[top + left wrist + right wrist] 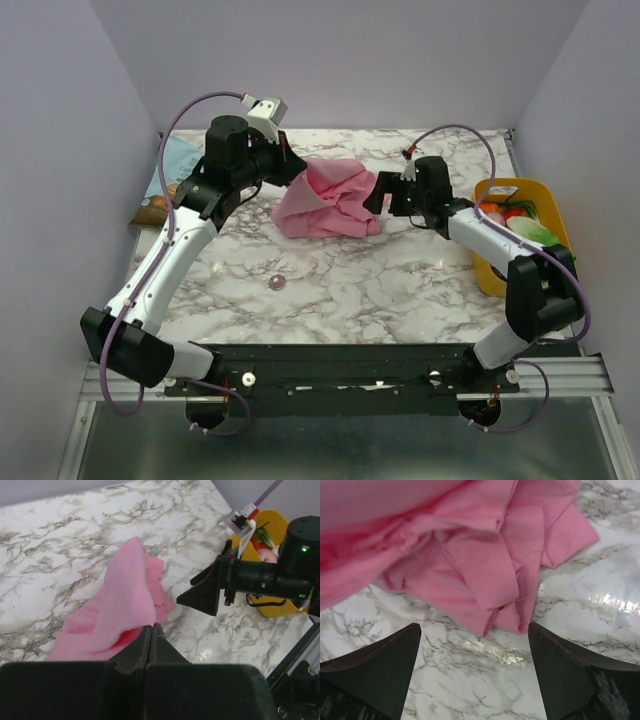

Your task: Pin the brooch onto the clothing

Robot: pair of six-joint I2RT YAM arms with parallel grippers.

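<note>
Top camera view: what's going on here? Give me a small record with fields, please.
clothing: pink T-shirt, crumpled on the marble table
brooch: small disc lying apart from the T-shirt, nearer the arms' bases
left claw: shut on a fold of the T-shirt
right claw: open, facing the T-shirt
pinned: not yet

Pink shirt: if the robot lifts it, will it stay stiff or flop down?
Probably floppy: the pink shirt lies crumpled in soft folds. It likely droops from where the left gripper pinches it. Being thin cloth, it is probably light.
</note>
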